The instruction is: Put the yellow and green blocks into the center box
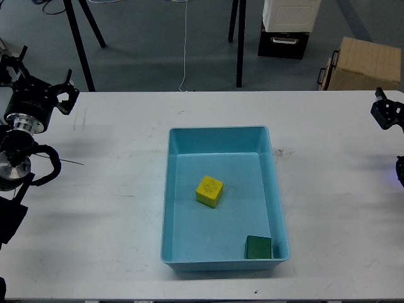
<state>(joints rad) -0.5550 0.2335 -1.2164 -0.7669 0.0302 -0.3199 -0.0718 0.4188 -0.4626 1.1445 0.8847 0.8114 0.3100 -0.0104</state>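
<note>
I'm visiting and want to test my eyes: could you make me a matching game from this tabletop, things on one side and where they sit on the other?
Things:
1. yellow block
2. green block
3. blue tray
4. wooden cabinet

Places:
A. on the floor beyond the table, far right
B. near the middle of the tray
C. in the tray's near right corner
D. on the white table, centre

Pairs: 1-B, 2-C, 3-D, 4-A

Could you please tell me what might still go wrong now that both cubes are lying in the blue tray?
The dark green matte cube sits tight in the near right corner of the light-blue plastic tray, so any re-grasp there would likely hit the walls. The bright yellow cube lies loose mid-tray; a bump to the tray could slide it. The left gripper hangs over the white table.
</note>
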